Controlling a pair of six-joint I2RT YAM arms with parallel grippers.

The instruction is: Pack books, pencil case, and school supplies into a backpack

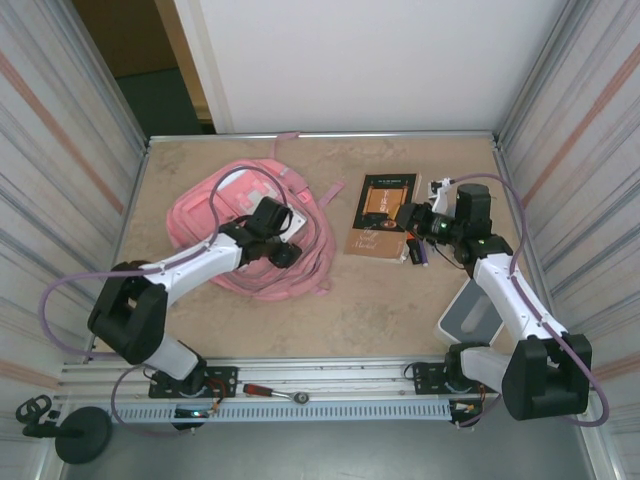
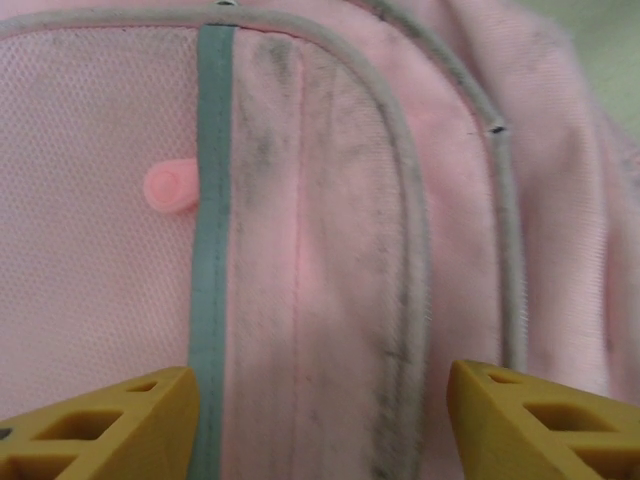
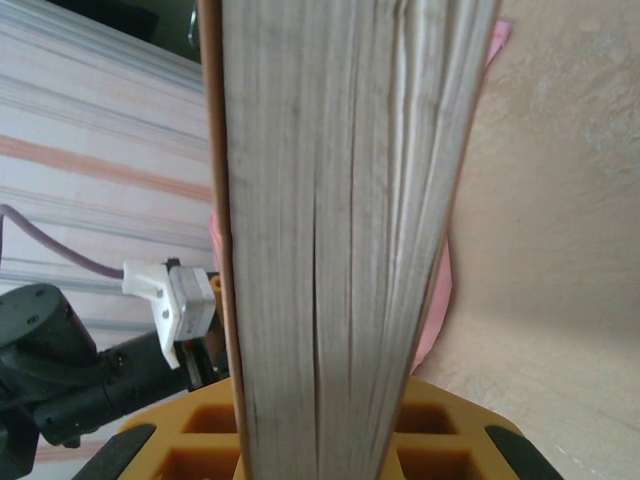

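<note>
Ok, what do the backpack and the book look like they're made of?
Backpack: soft matte pink fabric, probably synthetic. One panel has a fine mesh texture, the seams carry grey piping, and dark smudges show on the cloth.
Book: paper, judging by the stacked off-white page edges. A thin brown cover runs down one side, likely card.

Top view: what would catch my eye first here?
The big pink backpack sprawls left of centre on the table, with the left gripper open right above it. To its right, the right gripper pinches a dark brown book by its edge.
</note>
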